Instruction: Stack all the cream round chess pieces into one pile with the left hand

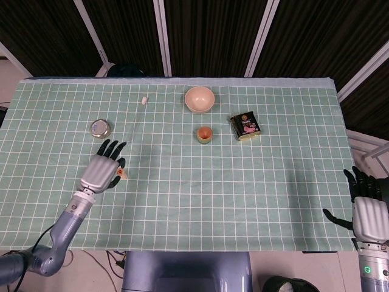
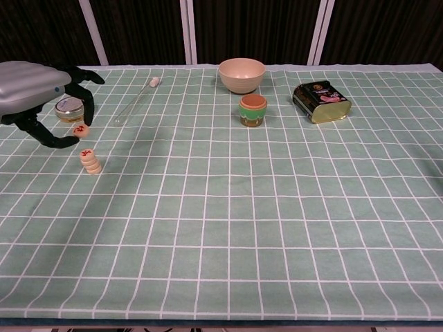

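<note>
One cream chess piece [image 2: 82, 130] sits pinched between thumb and fingertip of the left hand [image 2: 34, 93], raised just above a short pile of cream pieces [image 2: 90, 162] on the green checked cloth [image 2: 277, 207]; the right hand [image 1: 368, 210] rests at the table's edge, fingers apart, holding nothing.

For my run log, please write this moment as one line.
left robot hand: pinches one cream piece, raised | pile: on cloth, apart from hand | right robot hand: idle, table edge

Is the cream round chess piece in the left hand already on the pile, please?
No. The left hand pinches the cream round chess piece in the air, above the small pile.
</note>
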Tool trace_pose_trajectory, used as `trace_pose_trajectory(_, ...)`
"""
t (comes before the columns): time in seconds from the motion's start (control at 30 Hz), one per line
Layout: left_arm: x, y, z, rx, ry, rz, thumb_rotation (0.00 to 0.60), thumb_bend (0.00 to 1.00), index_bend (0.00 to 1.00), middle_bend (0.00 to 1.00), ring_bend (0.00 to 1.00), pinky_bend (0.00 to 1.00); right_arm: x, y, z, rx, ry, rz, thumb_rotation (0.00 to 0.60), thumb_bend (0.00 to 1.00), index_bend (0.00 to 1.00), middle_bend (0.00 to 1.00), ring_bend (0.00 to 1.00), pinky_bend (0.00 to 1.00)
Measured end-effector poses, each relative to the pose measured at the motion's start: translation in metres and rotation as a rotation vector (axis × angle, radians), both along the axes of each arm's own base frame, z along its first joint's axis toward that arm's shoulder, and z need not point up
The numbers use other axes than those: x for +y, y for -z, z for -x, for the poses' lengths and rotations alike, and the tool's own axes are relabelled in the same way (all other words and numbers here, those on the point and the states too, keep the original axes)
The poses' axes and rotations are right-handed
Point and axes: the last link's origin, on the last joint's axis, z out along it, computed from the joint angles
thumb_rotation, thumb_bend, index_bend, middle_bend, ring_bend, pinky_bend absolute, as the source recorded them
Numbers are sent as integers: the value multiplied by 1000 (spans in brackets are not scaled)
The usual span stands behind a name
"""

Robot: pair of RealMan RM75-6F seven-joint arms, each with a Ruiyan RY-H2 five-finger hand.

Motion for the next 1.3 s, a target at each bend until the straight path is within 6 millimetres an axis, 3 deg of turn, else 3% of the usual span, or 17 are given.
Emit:
trace_pose_trajectory(0.37,12,9,17,32,-41,-18,600,307,487,63,0,0,0,0,0,1,0,0,600,233,90,14,1,0)
trace_pose_trajectory(0.7,13,25,15,54,-42,-1,600,307,481,63,0,0,0,-1,0,-4,1,1,600,232,90,13,1,0)
trace_pose_trajectory(1.3,12,32,15,80,-42,4,600,307,467,63,0,0,0,-1,0,-3,2,3,600,232,90,14,1,0)
